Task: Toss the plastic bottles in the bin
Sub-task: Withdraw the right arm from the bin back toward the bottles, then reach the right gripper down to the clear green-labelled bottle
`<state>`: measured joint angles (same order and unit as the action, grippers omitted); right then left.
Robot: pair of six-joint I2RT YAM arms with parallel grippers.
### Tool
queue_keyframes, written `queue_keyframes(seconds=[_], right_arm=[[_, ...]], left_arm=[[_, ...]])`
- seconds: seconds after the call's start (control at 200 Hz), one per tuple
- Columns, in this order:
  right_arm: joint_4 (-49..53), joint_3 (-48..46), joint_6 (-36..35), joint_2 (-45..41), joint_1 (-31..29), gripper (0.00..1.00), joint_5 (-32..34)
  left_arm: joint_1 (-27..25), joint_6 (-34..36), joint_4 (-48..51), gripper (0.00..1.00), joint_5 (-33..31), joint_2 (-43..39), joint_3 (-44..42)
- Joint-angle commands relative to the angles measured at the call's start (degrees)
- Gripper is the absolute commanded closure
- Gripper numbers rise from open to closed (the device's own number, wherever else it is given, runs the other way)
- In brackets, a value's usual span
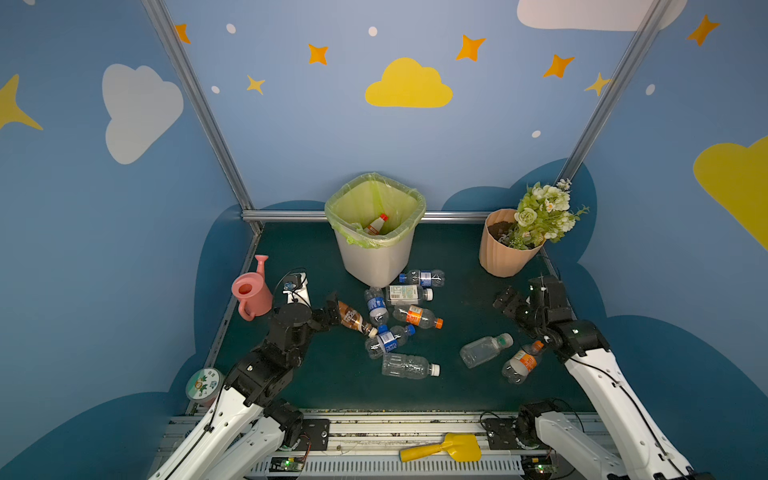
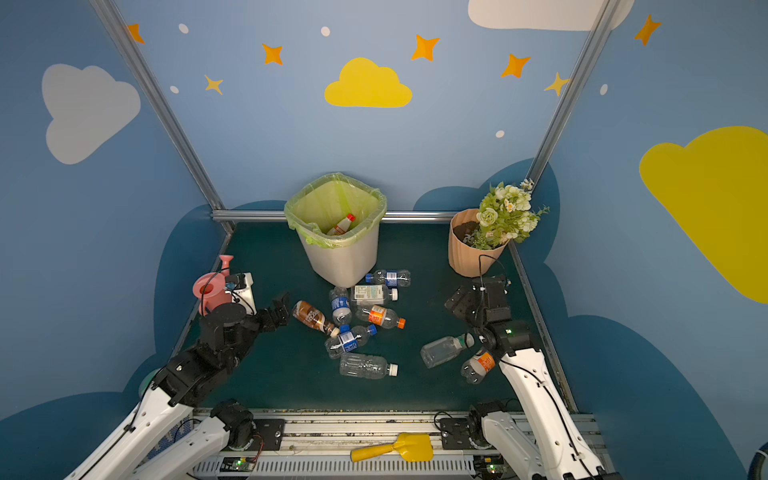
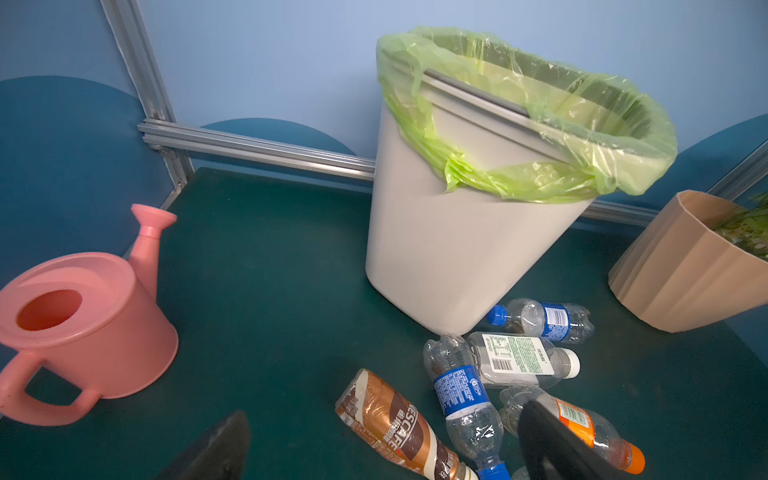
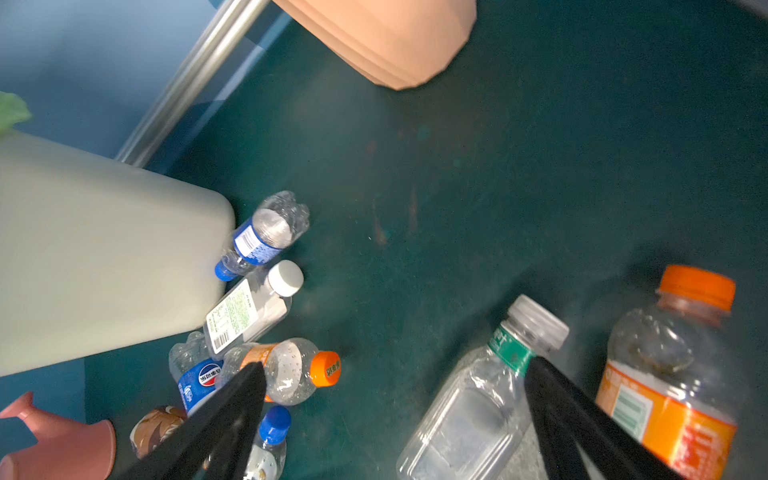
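on the dark green mat point(image 1: 457, 266), by the foot of the bin point(image 1: 376, 259), the plastic bottles point(image 1: 409, 365) lie on their sides in a loose heap. one bottle with a red cap point(image 1: 376, 224) is inside the bin.

the left gripper point(image 3: 384, 411) is wide open and holds nothing. it hangs just over the brown bottle point(image 3: 411, 440), with a jaw on each side of it in the left wrist view. i cannot tell if it touches it. the right gripper point(image 4: 395, 365) is wide open too, with nothing in it. it is above bare mat, next to a clear square bottle point(image 4: 469, 415).

i think the brown bottle is the next one to grab. a good way is to go down with a jaw on each side of its fat middle, not the thin neck. squeeze softly so it does not pop out. its cap end is just beside a bottle with a blue cap point(image 1: 388, 338), so lift straight up. then carry it high over the bag point(image 3: 519, 183) on the rim and let go above the hole.

the brown bottle says "escafe" in white letters, likely nescafe. a blue label point(image 4: 208, 374) has the pepsi ball and chinese words. a white label point(image 3: 515, 353) has green print and a bar code, too small to read. an orange cap point(image 4: 326, 368) has chinese writing.
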<state>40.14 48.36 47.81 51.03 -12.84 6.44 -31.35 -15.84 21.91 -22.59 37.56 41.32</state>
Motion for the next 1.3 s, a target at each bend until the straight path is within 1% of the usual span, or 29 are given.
queue_keyframes(seconds=[0.0,0.095,0.2,0.4,0.49,0.606,0.796,0.886,1.011,1.091,1.291], right_arm=[[5.72,-0.51,5.62,0.46,-0.33,0.05,-3.2],[8.61,-0.19,8.01,1.23,-1.11,0.05,-5.12],[10.02,-1.31,11.73,1.2,-4.03,0.05,-5.86],[11.72,-3.76,18.79,1.8,-10.13,0.04,-3.36],[11.11,-5.4,21.59,2.28,-11.6,0.04,-3.28],[10.56,-6.79,23.32,3.65,-12.57,0.03,-3.83],[7.32,-8.84,23.19,6.67,-13.09,0.03,-5.03],[6.3,-9.38,23.13,8.52,-13.09,0.03,-5.47],[6.72,-8.81,21.25,11.2,-13.09,0.03,-3.2],[5.22,-8.96,20.53,12.95,-13.02,0.03,-3.32],[2.49,-7.16,18.16,20.81,-12.95,0.03,-5.38]], left_arm=[[-0.5,2.18,-2.38,0.0,0.64,0.6,-0.38],[-0.88,2.87,-3.79,0.0,0.82,1.24,-0.45],[-0.95,3.26,-4.58,0.0,1.12,2.37,-0.19],[-1.13,2.91,-5.11,0.0,1.57,3.64,-0.32],[-1.24,2.87,-5.01,0.0,1.34,3.31,-0.19],[-1.43,3.01,-4.59,0.0,0.22,2.45,-0.1],[-2.95,5.58,-4.99,0.0,-1.35,1.58,0.31],[-5.0,7.68,-5.38,0.0,-2.48,2.1,0.59],[-6.75,8.64,-5.8,0.0,-3.59,2.94,0.86],[-7.22,8.88,-6.03,0.0,-3.95,3.42,0.85],[-8.23,10.1,-5.36,0.0,-4.67,4.53,1.51]])
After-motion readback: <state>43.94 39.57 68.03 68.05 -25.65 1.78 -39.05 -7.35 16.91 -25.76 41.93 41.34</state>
